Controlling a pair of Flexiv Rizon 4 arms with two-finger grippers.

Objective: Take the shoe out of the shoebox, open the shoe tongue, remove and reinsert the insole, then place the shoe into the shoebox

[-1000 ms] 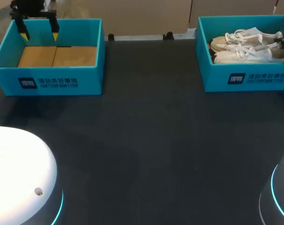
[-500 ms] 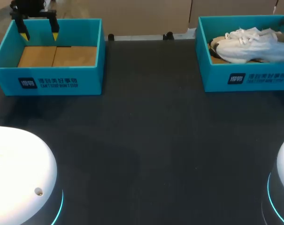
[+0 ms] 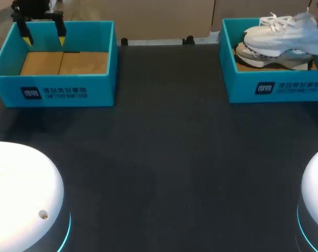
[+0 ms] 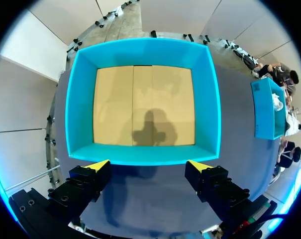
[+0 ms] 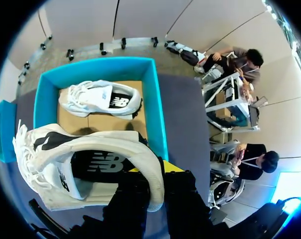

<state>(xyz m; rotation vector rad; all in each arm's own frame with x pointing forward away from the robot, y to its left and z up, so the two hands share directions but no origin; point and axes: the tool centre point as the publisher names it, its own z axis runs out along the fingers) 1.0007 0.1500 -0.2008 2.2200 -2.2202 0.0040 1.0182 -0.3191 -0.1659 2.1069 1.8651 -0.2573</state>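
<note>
With right hand (image 5: 157,179) clamped on heel of white laced sneaker (image 3: 287,34), lift clear above teal cardboard shoebox (image 3: 274,86) before traversing.

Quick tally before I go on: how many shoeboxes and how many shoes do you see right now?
Shoeboxes: 2 (empty shoebox, right shoebox)
Shoes: 2 (lifted shoe, shoe in the box)
Total: 4
</note>
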